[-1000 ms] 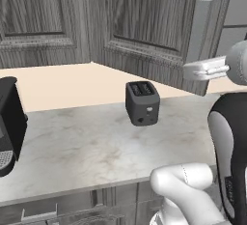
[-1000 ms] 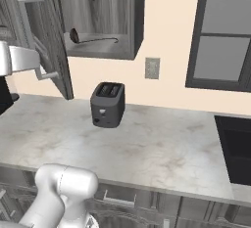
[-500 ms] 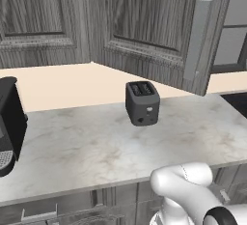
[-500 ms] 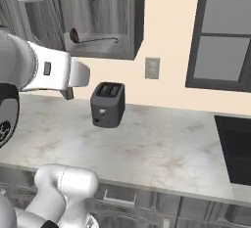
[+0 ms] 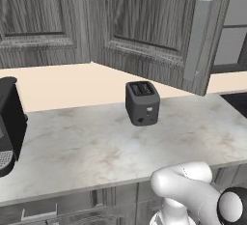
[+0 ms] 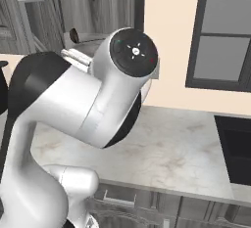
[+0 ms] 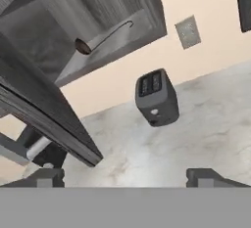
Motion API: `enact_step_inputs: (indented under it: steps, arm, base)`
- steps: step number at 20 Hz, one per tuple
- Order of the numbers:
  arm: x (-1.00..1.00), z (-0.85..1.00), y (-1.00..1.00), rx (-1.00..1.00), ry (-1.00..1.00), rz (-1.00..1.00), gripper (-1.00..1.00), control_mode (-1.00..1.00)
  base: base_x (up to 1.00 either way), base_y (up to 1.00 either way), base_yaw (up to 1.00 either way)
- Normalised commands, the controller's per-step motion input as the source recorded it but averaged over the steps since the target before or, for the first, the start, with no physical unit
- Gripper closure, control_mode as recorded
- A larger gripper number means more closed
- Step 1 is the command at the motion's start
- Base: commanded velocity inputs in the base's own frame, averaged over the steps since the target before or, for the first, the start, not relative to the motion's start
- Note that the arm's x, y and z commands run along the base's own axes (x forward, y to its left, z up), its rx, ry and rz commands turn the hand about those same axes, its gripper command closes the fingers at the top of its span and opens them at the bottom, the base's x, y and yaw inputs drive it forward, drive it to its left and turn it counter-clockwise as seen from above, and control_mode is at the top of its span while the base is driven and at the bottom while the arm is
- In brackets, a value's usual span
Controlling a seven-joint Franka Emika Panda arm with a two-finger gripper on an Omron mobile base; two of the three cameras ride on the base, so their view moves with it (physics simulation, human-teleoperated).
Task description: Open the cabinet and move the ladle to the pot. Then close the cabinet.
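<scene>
Left base view: cabinet [image 5: 159, 31] door swung open over the counter [image 5: 87, 147]; toaster [image 5: 143, 102] sits near the counter's back edge.
Right base view: arm blocks most of it; ladle [image 6: 74, 35] bowl visible on the cabinet shelf at its left end.
Hand view: gripper [image 7: 125, 177] jaws wide apart, holding nothing. Ladle lies on the open cabinet's bottom shelf, toaster below on the counter.

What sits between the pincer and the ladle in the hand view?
Mostly bare wall and counter; the pincer is open, the toaster stands right of the line to the ladle.
</scene>
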Motion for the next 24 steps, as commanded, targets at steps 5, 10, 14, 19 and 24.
enact_step_inputs:
  steps: [5,10,14,19,24]
  arm:
    - [0.88,-0.54,0.00,0.34,0.07,0.15,-1.00,-1.00]
    - [0.66,-0.34,0.37,0.25,0.00,0.12,-1.00,-1.00]
    - [0.69,-0.07,0.49,0.22,0.00,0.06,-1.00,-1.00]
    - [0.22,0.13,0.46,0.16,0.00,0.05,-1.00,-1.00]
    - [0.00,0.30,0.43,0.11,0.00,0.05,-1.00,-1.00]
  base:
    - [0.00,0.00,0.00]
    - [0.00,0.00,0.00]
    - [0.00,0.00,0.00]
    - [0.00,0.00,0.00]
    - [0.00,0.00,0.00]
